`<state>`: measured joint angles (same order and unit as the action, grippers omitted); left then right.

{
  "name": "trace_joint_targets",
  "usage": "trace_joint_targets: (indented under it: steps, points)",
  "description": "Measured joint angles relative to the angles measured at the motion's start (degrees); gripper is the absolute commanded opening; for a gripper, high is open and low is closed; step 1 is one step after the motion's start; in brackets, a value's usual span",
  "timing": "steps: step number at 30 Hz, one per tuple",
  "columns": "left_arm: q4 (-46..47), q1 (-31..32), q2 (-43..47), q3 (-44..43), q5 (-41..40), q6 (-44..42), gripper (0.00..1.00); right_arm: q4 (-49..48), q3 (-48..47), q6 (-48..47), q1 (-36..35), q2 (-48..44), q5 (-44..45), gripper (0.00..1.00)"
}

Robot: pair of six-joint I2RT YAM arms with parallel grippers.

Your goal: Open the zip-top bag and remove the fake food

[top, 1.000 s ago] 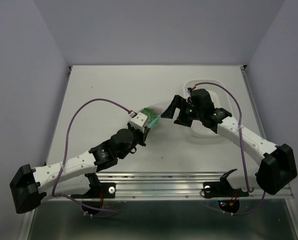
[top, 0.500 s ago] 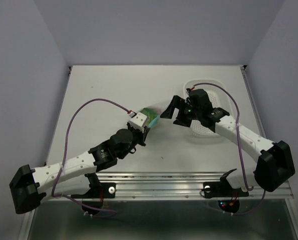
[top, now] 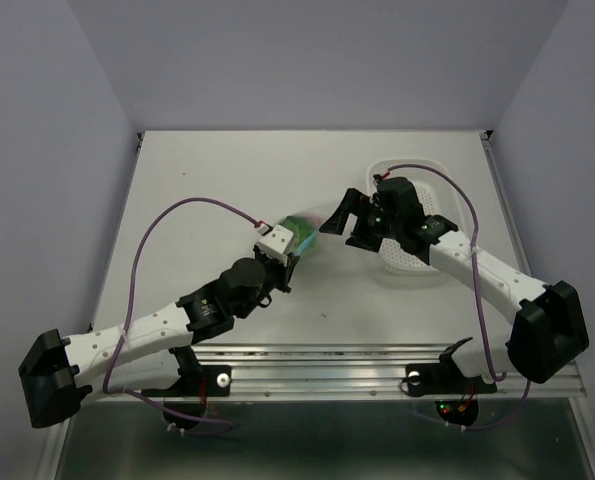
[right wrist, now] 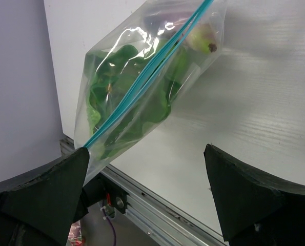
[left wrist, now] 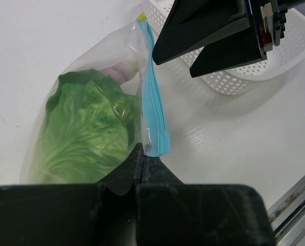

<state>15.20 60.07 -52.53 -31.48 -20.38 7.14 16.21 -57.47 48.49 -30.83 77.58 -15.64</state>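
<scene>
Bag point(left wrist: 98, 110) sits at mid-worktop point(top: 197, 180), with the left gripper point(left wrist: 144, 159) pinched on one end of the zip strip point(left wrist: 155, 113). Right gripper point(right wrist: 146, 150) is spread wide and empty, close by. The film looks thin, limp, slippery and light. Pinch the free lip beside the strip, not the food point(left wrist: 85, 123).

Right gripper point(top: 337, 232), fingers spread, shifts slightly left toward the zip-top bag point(top: 299, 230) since a second ago. Right wrist moves left with it. Right arm's outer joint block point(top: 547, 342) draws in a little.
</scene>
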Motion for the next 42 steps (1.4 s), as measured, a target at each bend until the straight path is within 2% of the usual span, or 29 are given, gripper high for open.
trace_joint_targets:
  steps: [42]
  points:
    - [0.1, 0.0, 1.4, 1.0, -0.2, 0.0, 0.00, -0.3, -0.6, 1.0, 0.0, 1.1, 0.3, 1.00]
